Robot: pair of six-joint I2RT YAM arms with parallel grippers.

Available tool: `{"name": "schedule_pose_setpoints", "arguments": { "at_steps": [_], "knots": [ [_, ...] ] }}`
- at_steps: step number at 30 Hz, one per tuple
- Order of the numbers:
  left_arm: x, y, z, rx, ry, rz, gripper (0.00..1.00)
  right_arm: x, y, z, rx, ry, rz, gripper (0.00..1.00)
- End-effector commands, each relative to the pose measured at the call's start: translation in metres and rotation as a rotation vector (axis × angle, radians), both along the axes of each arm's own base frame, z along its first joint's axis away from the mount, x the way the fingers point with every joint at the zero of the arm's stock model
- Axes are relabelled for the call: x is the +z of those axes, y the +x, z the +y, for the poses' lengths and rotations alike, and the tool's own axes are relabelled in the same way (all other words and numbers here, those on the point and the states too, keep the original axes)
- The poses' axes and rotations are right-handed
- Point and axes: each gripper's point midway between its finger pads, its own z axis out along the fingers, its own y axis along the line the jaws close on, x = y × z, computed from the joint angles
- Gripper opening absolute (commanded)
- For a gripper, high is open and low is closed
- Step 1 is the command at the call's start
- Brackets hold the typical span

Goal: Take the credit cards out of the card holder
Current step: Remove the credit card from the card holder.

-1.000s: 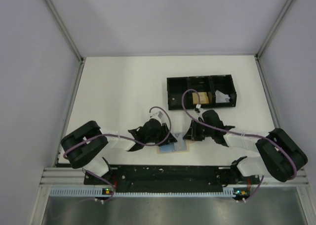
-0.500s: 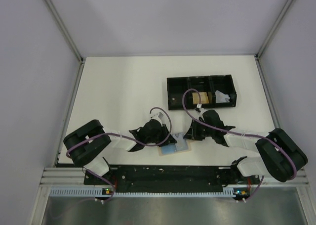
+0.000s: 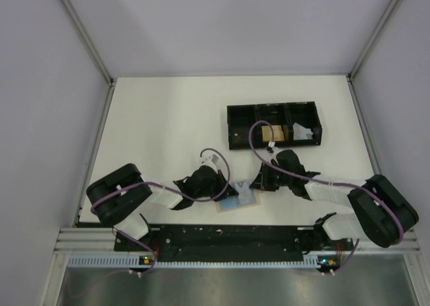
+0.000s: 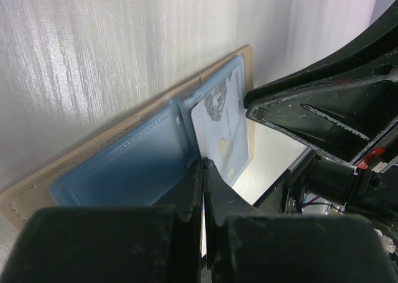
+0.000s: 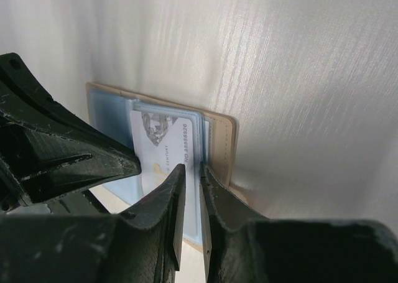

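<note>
One glossy credit card [image 4: 221,134], stitched tan holder [image 4: 118,168]

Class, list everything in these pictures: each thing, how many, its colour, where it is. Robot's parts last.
table: one, white, beneath everything
tray: one, black, three compartments, far right part of table
block: one, orange-tan, tray's middle compartment
white item: one, tray's right compartment, too small to identify
card holder: one, tan outside, blue inside, open flat at table's near edge
credit card: one seen, pale grey, on holder's right half
left gripper: one, black, shut at card's edge
right gripper: one, black, jaws narrowly apart over holder
</note>
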Motion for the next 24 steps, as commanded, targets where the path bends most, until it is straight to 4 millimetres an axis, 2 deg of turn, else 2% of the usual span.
{"name": "schedule_pose_setpoints", "arguments": {
  "at_steps": [1, 4, 6, 11, 24],
  "knots": [
    [0.024, 0.010, -0.007, 0.036, -0.091, -0.062, 0.00, -0.011, -0.008, -0.006, -0.008, -0.019, 0.038, 0.15],
    [0.026, 0.008, -0.008, 0.027, -0.096, -0.055, 0.00, -0.011, -0.008, -0.006, -0.005, -0.015, 0.041, 0.15],
    [0.030, 0.008, -0.011, 0.019, -0.112, -0.055, 0.07, -0.011, -0.008, -0.005, -0.004, -0.014, 0.042, 0.15],
    [0.033, 0.013, -0.017, 0.022, -0.118, -0.055, 0.18, -0.010, -0.009, -0.005, 0.001, -0.009, 0.039, 0.15],
    [0.034, 0.022, -0.023, 0.059, -0.121, -0.043, 0.27, -0.009, -0.012, -0.001, 0.023, 0.009, 0.046, 0.15]
  ]
}}
